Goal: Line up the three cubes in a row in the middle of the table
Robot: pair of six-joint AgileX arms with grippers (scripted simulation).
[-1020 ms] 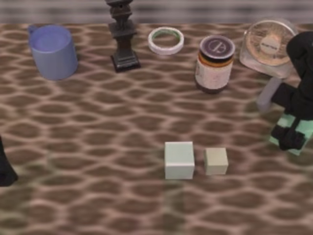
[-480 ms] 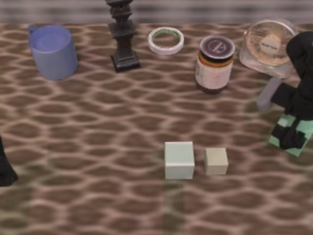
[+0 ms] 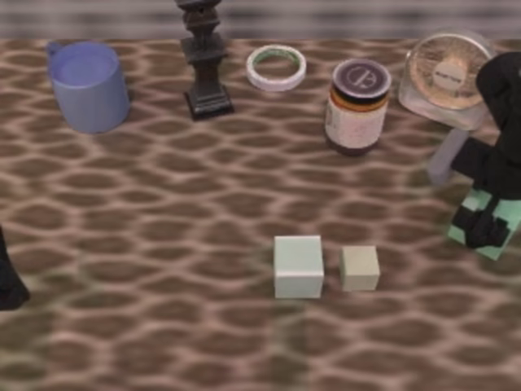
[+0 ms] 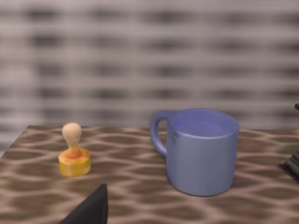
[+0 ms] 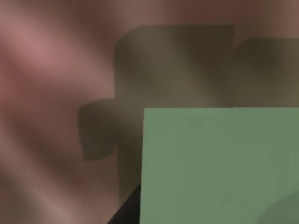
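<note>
So right gripper sits on mint-green cube at table's right edge, grip state unclear; pale-green cube, beige cube well left of it.

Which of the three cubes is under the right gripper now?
The mint-green cube, the largest, at the table's right edge under the right gripper. The whitish pale-green cube and small beige-grey cube sit mid-table, untouched.

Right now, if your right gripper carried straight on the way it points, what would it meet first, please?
Most likely the mint-green cube: the right gripper sits directly over it at the table's right edge, and that cube fills the lower right of the right wrist view. Whether they already touch is unclear.
</note>
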